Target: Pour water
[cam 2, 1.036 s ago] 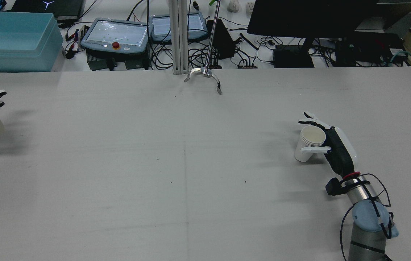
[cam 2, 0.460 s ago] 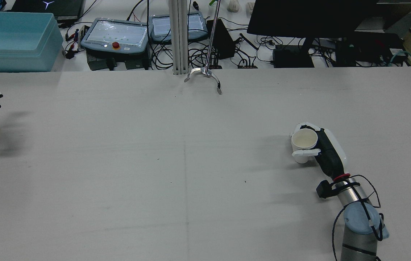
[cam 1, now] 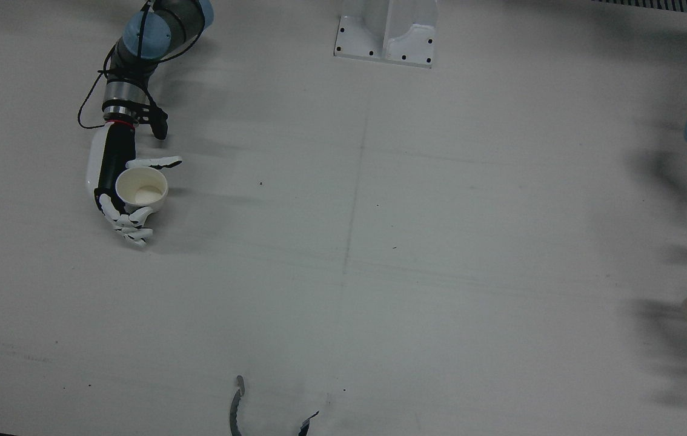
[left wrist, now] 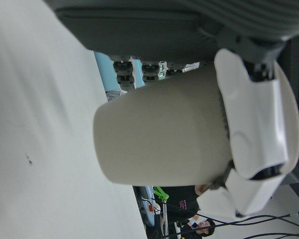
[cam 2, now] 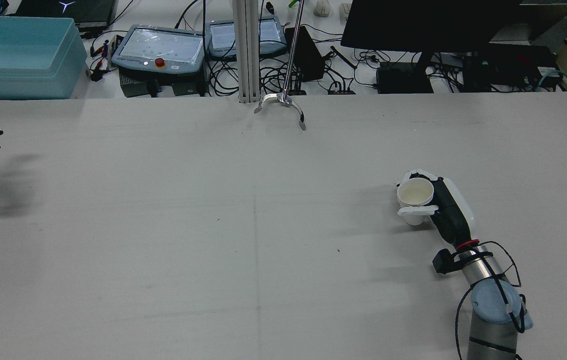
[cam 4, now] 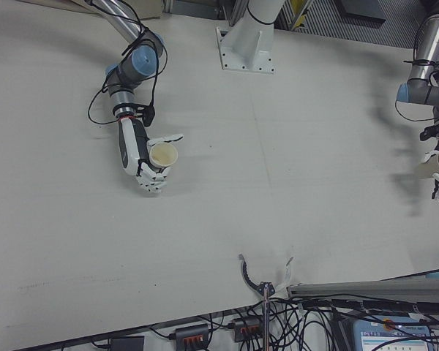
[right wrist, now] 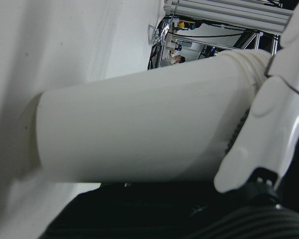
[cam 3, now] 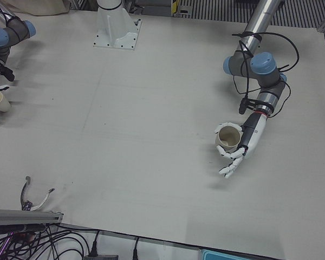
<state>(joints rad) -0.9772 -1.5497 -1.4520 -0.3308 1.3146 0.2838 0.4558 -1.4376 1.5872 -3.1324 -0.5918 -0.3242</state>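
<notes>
Right hand: the right hand (cam 2: 442,202) is wrapped around a white paper cup (cam 2: 415,196), one digit across the near side of the wall and the rest curled behind it, so it is gripping that cup.
White paper cup: mouth upward and close to upright in the rear view; it sits over the right half of the table (cam 2: 263,225), roughly midway between the robot's edge and the operators' edge. In the front view its shadow falls on the table beside it; I cannot tell whether its base touches the surface.
Left hand: the left hand (cam 3: 239,149) grips a beige cup (cam 3: 227,135), with some fingers (cam 3: 229,169) stretched out past it toward the operators' edge.
Beige cup: mouth up, held over the left half of the table, well in from the left edge, about halfway along that edge. In the left hand view its base seems clear of the surface.
Contents: in the front view the white cup's inside looks pale; whether there is water in either cup I cannot tell.
Other things: a metal claw tool (cam 2: 283,107) hangs at the middle of the operators' edge, well apart from both cups.
</notes>
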